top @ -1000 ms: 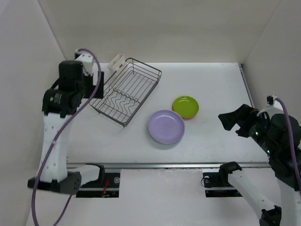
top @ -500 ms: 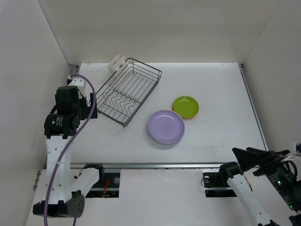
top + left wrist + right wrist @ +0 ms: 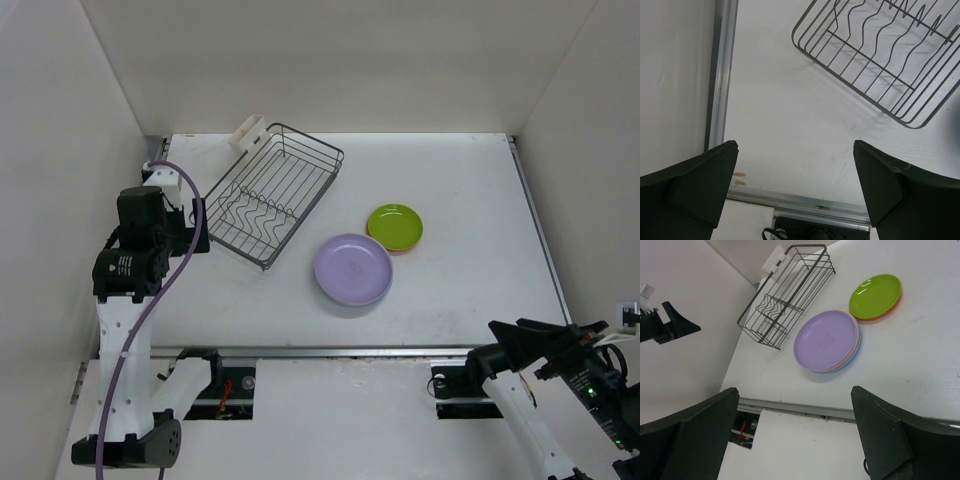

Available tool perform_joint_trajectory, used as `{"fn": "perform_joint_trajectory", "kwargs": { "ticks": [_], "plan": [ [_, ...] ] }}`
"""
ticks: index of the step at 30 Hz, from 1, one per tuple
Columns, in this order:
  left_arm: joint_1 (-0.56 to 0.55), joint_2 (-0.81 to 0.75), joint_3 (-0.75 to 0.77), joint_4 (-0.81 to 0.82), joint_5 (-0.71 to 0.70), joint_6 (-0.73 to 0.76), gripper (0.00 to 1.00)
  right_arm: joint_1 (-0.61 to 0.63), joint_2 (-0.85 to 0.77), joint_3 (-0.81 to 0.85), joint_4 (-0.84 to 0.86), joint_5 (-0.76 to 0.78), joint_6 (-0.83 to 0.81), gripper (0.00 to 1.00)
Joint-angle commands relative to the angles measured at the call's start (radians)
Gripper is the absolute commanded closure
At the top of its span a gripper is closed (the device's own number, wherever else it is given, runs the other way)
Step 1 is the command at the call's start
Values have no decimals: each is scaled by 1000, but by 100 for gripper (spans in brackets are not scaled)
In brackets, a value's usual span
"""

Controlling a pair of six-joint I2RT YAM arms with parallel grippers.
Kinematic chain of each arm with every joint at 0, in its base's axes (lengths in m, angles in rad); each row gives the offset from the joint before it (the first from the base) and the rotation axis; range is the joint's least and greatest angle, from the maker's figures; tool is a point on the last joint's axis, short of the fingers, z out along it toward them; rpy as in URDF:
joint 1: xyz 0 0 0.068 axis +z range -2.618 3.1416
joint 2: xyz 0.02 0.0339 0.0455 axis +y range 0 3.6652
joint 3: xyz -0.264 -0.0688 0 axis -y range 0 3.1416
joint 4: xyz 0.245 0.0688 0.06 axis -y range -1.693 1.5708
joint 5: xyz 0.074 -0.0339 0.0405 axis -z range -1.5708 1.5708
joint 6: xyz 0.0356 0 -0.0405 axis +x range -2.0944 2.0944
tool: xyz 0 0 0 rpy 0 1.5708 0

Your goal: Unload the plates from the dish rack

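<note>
**A:** So, what are the claws doing?

**B:** Both stand wide apart and hold nothing. The left gripper [image 3: 795, 150] hangs over bare table, with the dish rack's near left corner just beyond its fingertips and not touching them. The right gripper [image 3: 794, 392] is at the near right, past the table's front rail and well apart from the plates.

**A:** And where are the plates?

**B:** They lie flat on the table [image 3: 470, 190], around its middle and to the right of the rack. The lavender plate [image 3: 352, 268] tops a stack, with pale and bluish edges showing under its near side. Just beyond it on the far right, the smaller lime green plate [image 3: 395, 225] sits on a red-orange plate [image 3: 879, 318], of which only a rim shows. All are plain, round, shallow and glossy.

**A:** Is there any writing?

**B:** There is a faint mark at the lavender plate's centre, too small to read.

**A:** And the rack?

**B:** The dish rack [image 3: 268, 200] is dark wire with wavy dividers. It sits angled at the far left, with a white cutlery holder [image 3: 249, 130] at its far corner. A purple cable [image 3: 150, 300] runs down the left arm, and white walls close in the table.
</note>
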State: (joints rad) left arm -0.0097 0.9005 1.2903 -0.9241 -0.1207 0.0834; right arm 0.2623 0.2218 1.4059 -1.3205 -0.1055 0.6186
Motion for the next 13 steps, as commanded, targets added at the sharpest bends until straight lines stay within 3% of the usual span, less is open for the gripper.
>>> {"fn": "perform_joint_trajectory", "kwargs": {
  "ticks": [1, 13],
  "plan": [
    [8, -23, 10, 16, 18, -10, 0, 3, -12, 28, -63, -33, 73, 0],
    [8, 18, 41, -5, 44, -10, 0, 3, -41, -4, -63, -23, 73, 0]
  ]
}}
